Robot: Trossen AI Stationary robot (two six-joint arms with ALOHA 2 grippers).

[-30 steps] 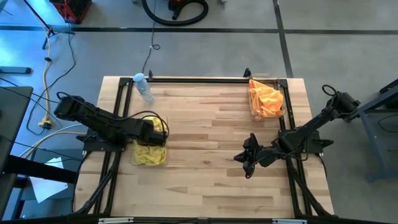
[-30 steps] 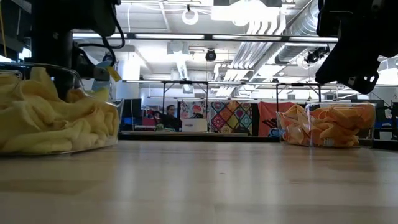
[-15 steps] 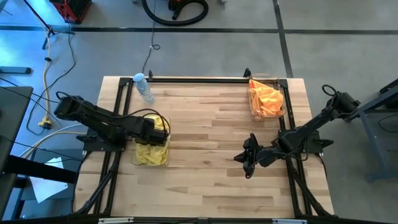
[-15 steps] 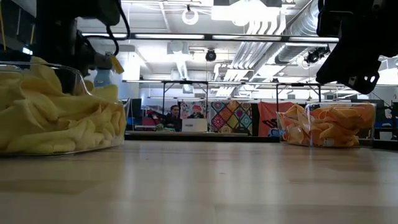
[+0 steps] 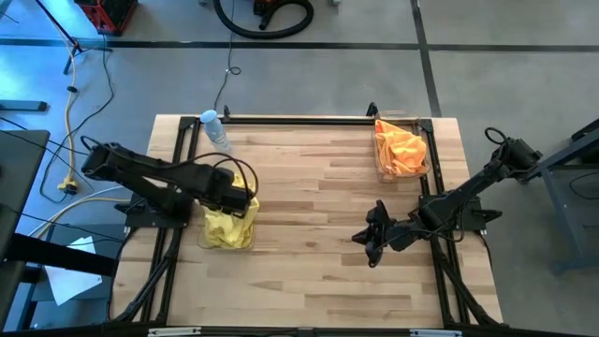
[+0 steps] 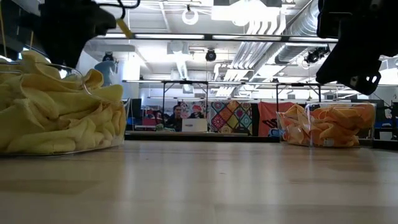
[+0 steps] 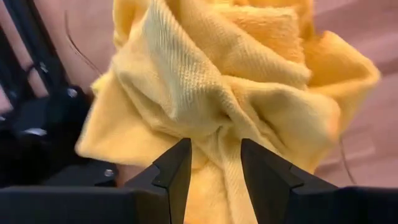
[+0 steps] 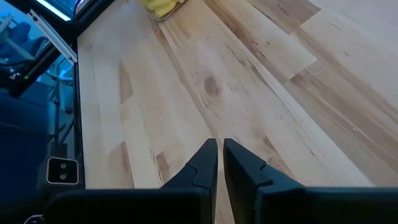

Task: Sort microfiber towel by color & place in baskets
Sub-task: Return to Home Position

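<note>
Yellow towels (image 5: 225,227) heap in the clear basket (image 5: 245,241) near the table's left edge; they fill the left wrist view (image 7: 211,81) and bulge over the rim in the low view (image 6: 56,118). Orange towels (image 5: 401,145) fill the second basket (image 5: 382,173) at the far right, also in the low view (image 6: 329,127). My left gripper (image 5: 239,195) is open just above the far end of the yellow heap. My right gripper (image 5: 372,241) hangs shut over bare wood right of the middle (image 8: 221,149). My left gripper (image 7: 214,165) comes from above, pointing down at the heap. Its fingertips (image 7: 177,162) stand on either side of a raised fold (image 7: 217,134) of the top yellow towel. I cannot tell whether they touch it.
A clear bottle with a blue cap (image 5: 216,131) stands at the far left of the table, just beyond the yellow basket. A black frame (image 5: 299,119) runs along the far edge and both sides. Bare wood (image 5: 309,206) lies between the baskets. A person sits far behind the table (image 6: 177,115).
My left gripper has risen out of the yellow basket. The yellow towels under it have sprung up into a taller, looser heap. The right arm has kept still.
</note>
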